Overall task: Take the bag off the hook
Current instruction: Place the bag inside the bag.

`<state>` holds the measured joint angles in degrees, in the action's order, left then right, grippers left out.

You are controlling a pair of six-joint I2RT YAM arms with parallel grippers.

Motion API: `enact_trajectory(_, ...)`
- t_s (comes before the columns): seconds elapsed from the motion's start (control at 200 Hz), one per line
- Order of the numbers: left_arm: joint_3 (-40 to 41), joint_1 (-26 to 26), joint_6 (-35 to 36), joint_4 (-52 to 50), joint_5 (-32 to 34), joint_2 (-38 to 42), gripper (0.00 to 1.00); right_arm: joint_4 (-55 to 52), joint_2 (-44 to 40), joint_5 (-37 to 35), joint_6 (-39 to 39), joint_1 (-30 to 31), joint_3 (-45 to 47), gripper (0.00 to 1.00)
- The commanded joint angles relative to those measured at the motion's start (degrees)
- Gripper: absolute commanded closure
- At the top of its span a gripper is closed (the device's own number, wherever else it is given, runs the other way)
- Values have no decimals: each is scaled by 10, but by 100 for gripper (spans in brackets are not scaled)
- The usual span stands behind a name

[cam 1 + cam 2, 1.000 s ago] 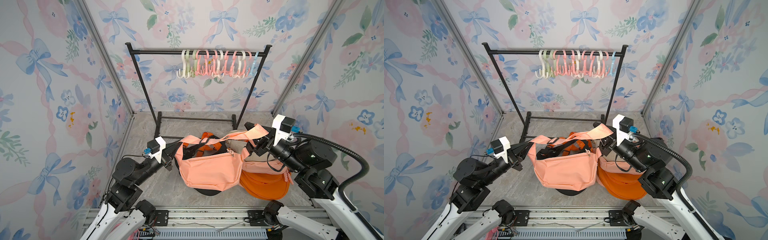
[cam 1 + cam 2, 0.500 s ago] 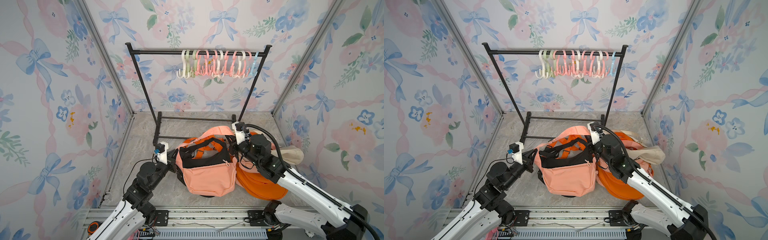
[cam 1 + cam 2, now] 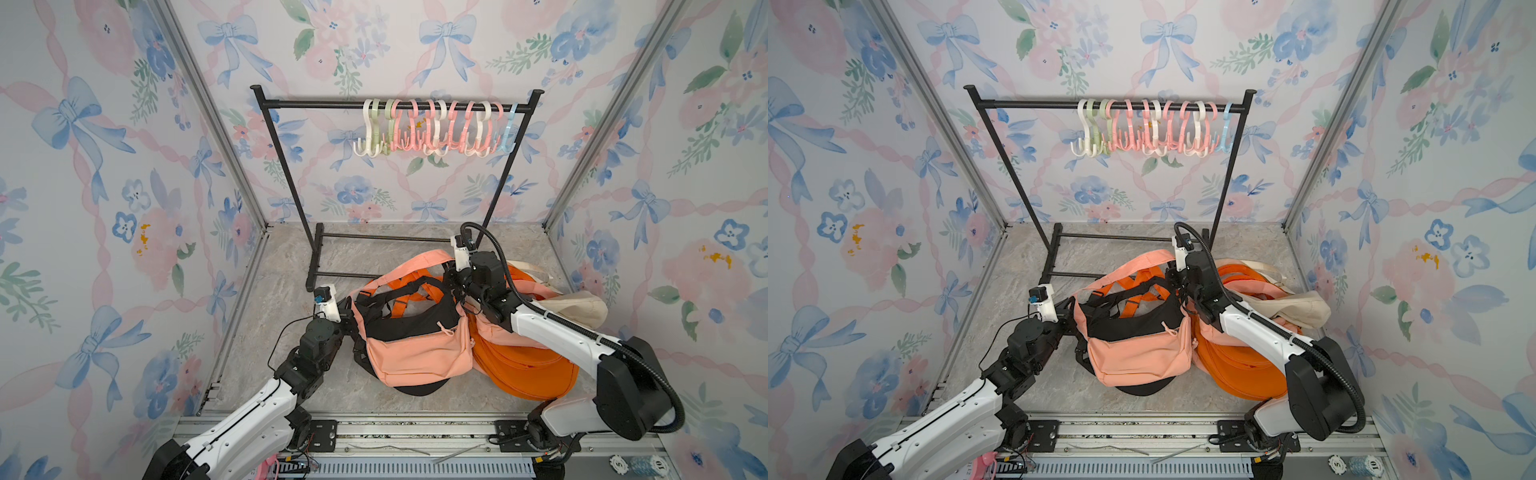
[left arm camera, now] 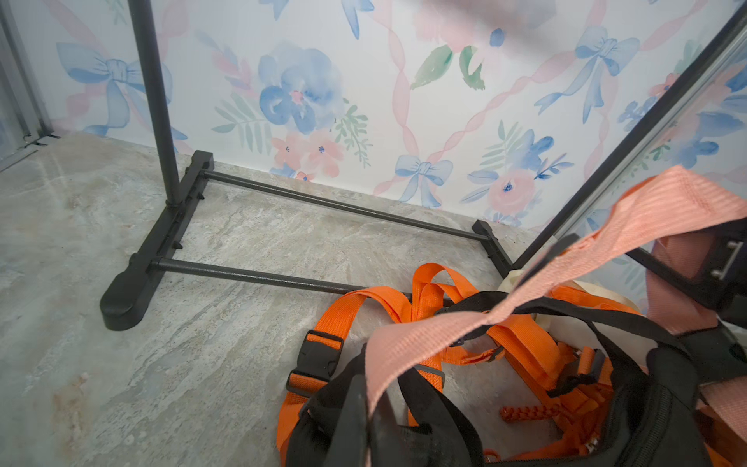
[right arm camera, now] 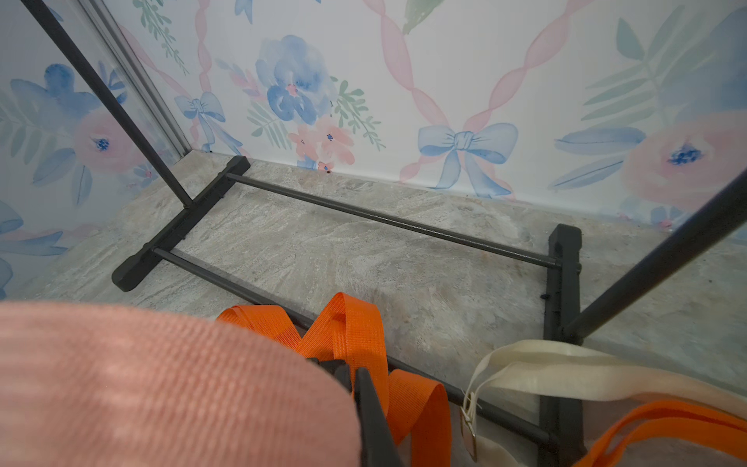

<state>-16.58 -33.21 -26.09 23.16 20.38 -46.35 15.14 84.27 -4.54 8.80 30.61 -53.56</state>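
Bag (image 3: 415, 353) lowered; two end effectors (image 3: 351, 321) (image 3: 454, 286) pinch one strap (image 3: 409, 262).

The counter (image 3: 282, 299) lies bare left of the rack's (image 3: 286, 187) foot and between its floor bars. Under the rail, left of the hooks (image 3: 436, 129), is open air. Bags (image 3: 419, 353) heap the right front. A peach strap (image 4: 566, 258) spans above them, slack between the left hand (image 3: 349, 312) and right hand (image 3: 451, 286).

Twin white-and-black arms.
Left arm (image 3: 253, 411) and right arm (image 3: 552, 328): white shells, black joint housings, black left tool (image 4: 368, 404) and right tool (image 5: 349, 376). White wrist camera mounts (image 3: 328, 305) with blue plugs; ribbed black hose (image 3: 500, 259) on the right, thin black cable (image 3: 286, 331) on the left.
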Motion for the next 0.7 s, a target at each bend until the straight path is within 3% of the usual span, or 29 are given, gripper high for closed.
enact_trajectory(0.0,14,-2,-22,53,37,-30,83,35,36,5,-2,-11,-24,89)
enact_trajectory(0.15,-9,-2,-29,77,32,-112,60,42,69,13,7,-17,-30,71)
enact_trajectory(0.24,-24,-1,-27,88,35,-158,52,38,79,14,8,-19,-33,45)
enact_trajectory(0.33,-27,2,-27,98,36,-182,47,31,88,11,5,-20,-36,13)
enact_trajectory(0.38,-31,5,-34,98,38,-190,43,26,91,4,0,-20,-37,0)
enact_trajectory(0.49,-46,8,-45,97,44,-197,30,21,95,-17,-8,-24,-40,3)
enact_trajectory(0.53,-53,8,-45,97,49,-198,17,18,95,-18,-7,-28,-43,3)
enact_trajectory(0.565,-61,9,-43,93,54,-199,13,13,94,-19,-8,-31,-47,3)
enact_trajectory(0.585,-66,9,-43,89,59,-198,4,8,94,-21,-7,-33,-50,3)
enact_trajectory(0.695,-93,15,-37,48,76,-188,2,-39,92,-29,-3,-48,-73,3)
